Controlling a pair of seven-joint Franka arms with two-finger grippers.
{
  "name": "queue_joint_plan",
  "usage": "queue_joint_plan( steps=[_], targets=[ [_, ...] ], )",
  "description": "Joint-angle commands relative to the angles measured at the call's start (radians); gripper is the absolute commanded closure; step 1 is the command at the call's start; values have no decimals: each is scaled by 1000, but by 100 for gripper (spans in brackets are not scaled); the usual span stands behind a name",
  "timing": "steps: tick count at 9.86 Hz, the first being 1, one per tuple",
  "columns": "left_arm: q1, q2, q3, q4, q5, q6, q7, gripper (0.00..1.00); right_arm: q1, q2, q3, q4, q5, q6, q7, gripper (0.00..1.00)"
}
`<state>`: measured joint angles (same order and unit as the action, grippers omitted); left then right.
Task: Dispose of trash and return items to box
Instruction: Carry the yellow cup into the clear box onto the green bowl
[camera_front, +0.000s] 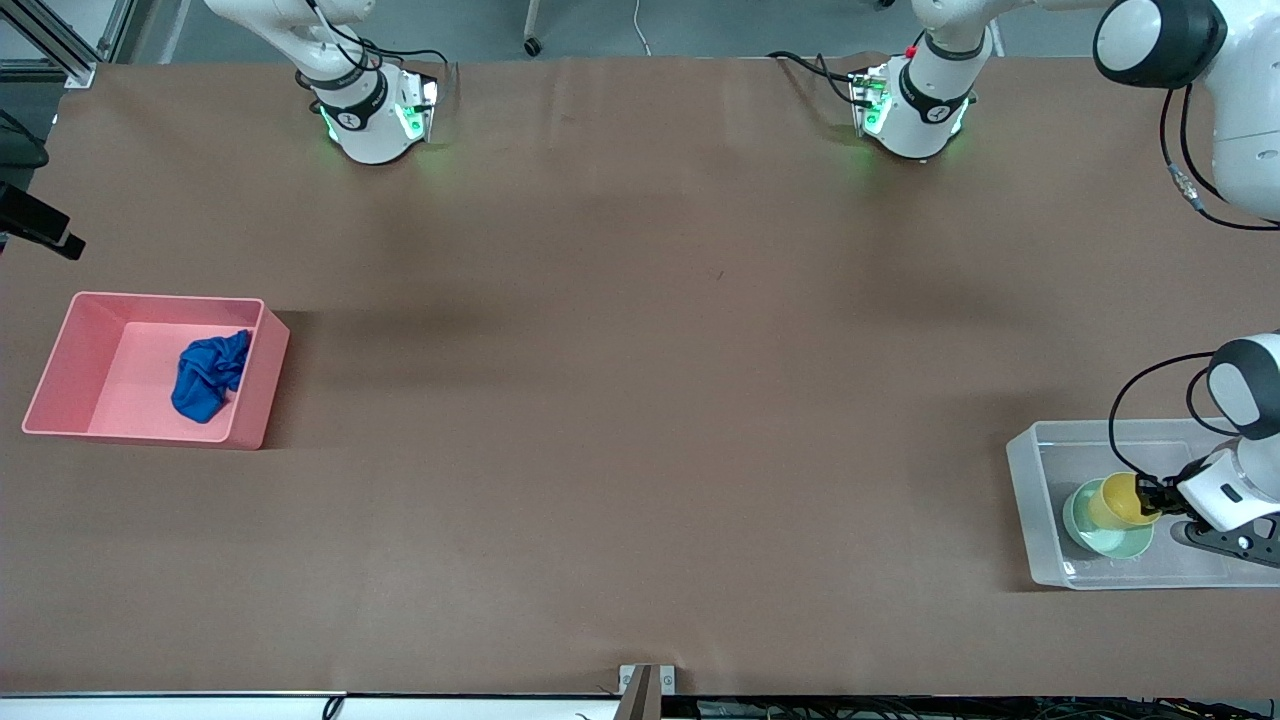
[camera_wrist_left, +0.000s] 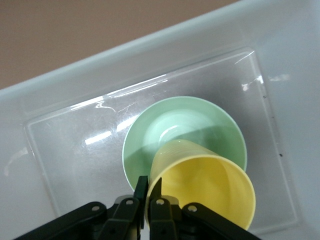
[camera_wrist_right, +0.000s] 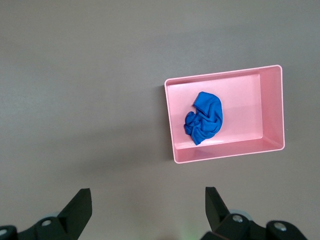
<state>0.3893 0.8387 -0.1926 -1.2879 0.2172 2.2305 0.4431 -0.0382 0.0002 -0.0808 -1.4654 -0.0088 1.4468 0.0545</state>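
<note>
On the brown tabletop (camera_front: 640, 400), the smooth pink bin (camera_front: 250, 400) at the right arm's end holds the crumpled blue cloth wad (camera_front: 208, 376). At the left arm's end, the clear tub (camera_front: 1035, 520) holds the mint-green bowl (camera_front: 1085, 528). The left hand (camera_wrist_left: 149, 192) pinches the yellow cup (camera_wrist_left: 210, 185) rim, cup tilted in the bowl. The right hand (camera_wrist_right: 147, 205) hangs spread wide above bare tabletop.

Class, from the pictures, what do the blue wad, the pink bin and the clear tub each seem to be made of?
Blue wad: probably soft matte cloth, judging by its many folds.
Pink bin: opaque, smooth, likely moulded plastic, with stiff straight walls.
Clear tub: translucent glossy plastic, probably; its floor shows bright glints.
</note>
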Motion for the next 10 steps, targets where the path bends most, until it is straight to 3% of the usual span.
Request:
queue_joint_plan(
  steps=[1,2,3,7,10],
  targets=[
    [-9,22,5,18,19,3,-6,29,-6,-26,4,-29,-11,6,-9,0],
    [-4,2,2,18,16,-3,-6,7,-6,-26,4,-29,-11,6,-9,0],
    [-6,-30,-8,13,13,-20,-7,0,-6,-26,4,-30,-11,6,-9,0],
    [-10,-196,-97,-16,11,-190,-58,0,-6,-26,4,-29,-11,6,-9,0],
    [-10,-343,-198,-97,11,-340,-232,0,-6,-26,4,-29,-11,6,-9,0]
  ],
)
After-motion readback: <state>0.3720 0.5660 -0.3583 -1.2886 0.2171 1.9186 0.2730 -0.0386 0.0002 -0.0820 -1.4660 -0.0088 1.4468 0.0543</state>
